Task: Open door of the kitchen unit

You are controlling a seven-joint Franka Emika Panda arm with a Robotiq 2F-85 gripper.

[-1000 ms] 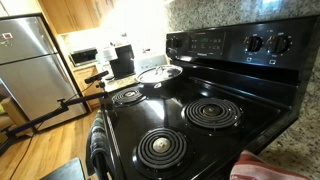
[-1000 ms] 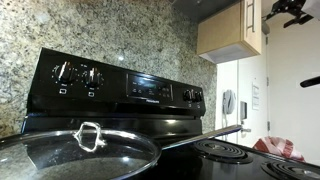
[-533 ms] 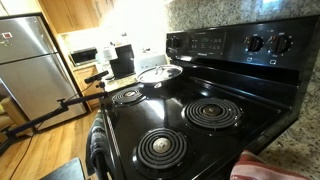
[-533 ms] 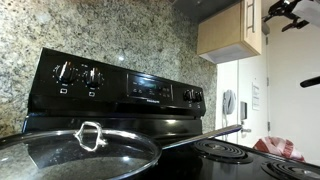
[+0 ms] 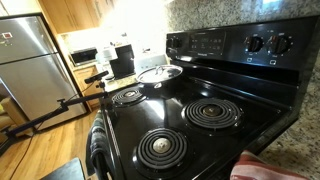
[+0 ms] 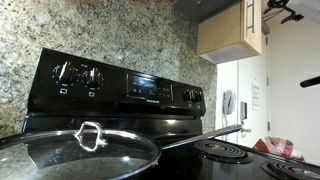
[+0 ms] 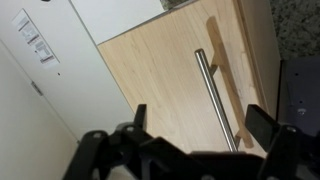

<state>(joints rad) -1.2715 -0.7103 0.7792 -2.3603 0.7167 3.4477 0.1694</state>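
Note:
The kitchen unit is a light wooden wall cabinet (image 6: 228, 30) high on the wall beside the stove. Its door (image 7: 150, 80) fills the wrist view, with a long metal bar handle (image 7: 213, 95) running down it at a slant. My gripper (image 7: 200, 125) is open in front of the door. The lower part of the handle shows between the two dark fingers (image 7: 262, 125), nearer the right-hand one, and nothing is gripped. In an exterior view only a dark bit of the gripper (image 6: 277, 7) shows at the top edge, just right of the cabinet.
A black electric stove (image 5: 190, 120) with coil burners stands below, with a glass pan lid (image 6: 85, 150) on it. A granite backsplash (image 6: 110, 40) rises behind. A white wall with a posted notice (image 7: 33, 38) adjoins the cabinet. A steel fridge (image 5: 30, 60) and red cloth (image 5: 265, 168) are nearby.
In the exterior view that shows the cabinet, the gripper has drifted slightly upward, now almost out of the top edge. It stays open. Nothing else moved.

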